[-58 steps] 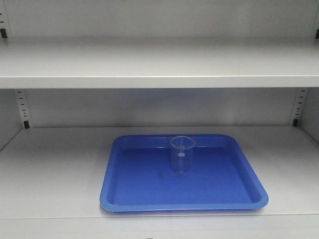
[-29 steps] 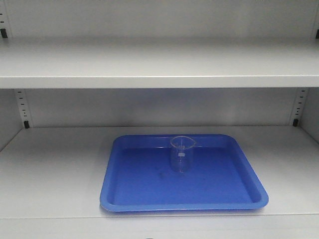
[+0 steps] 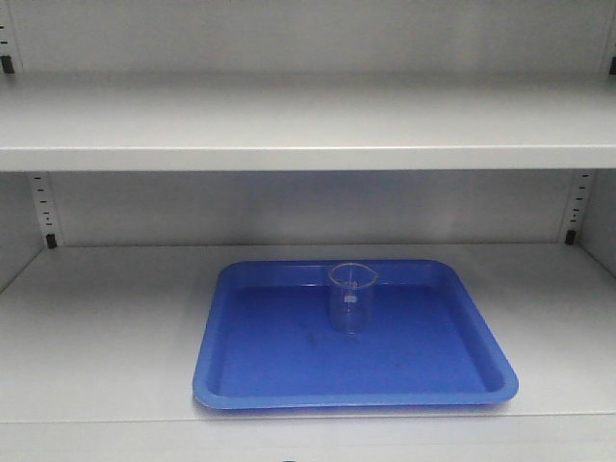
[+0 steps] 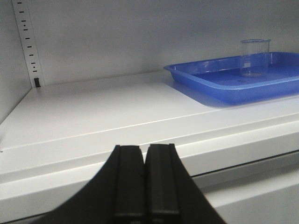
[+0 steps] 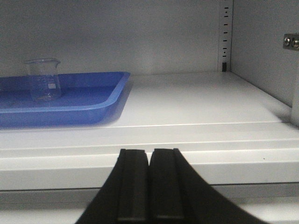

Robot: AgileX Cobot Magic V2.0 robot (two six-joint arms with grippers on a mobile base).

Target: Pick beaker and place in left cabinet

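Observation:
The small clear glass beaker (image 3: pixel 352 296) stands upright near the back middle of a blue tray (image 3: pixel 250 385) on the lower shelf of the pale grey cabinet (image 3: pixel 106 327). It also shows in the left wrist view (image 4: pixel 255 58) far right and in the right wrist view (image 5: pixel 43 79) far left. My left gripper (image 4: pixel 145 151) is shut and empty, below and in front of the shelf's front edge, left of the tray. My right gripper (image 5: pixel 149 156) is shut and empty, in front of the shelf edge, right of the tray. Neither gripper shows in the front view.
An upper shelf (image 3: pixel 308 125) spans the cabinet above the tray. Slotted strips run up the back corners (image 3: pixel 40 207) (image 3: pixel 576 207). The cabinet's right side wall (image 5: pixel 266 51) stands close on the right. Bare shelf lies on both sides of the tray.

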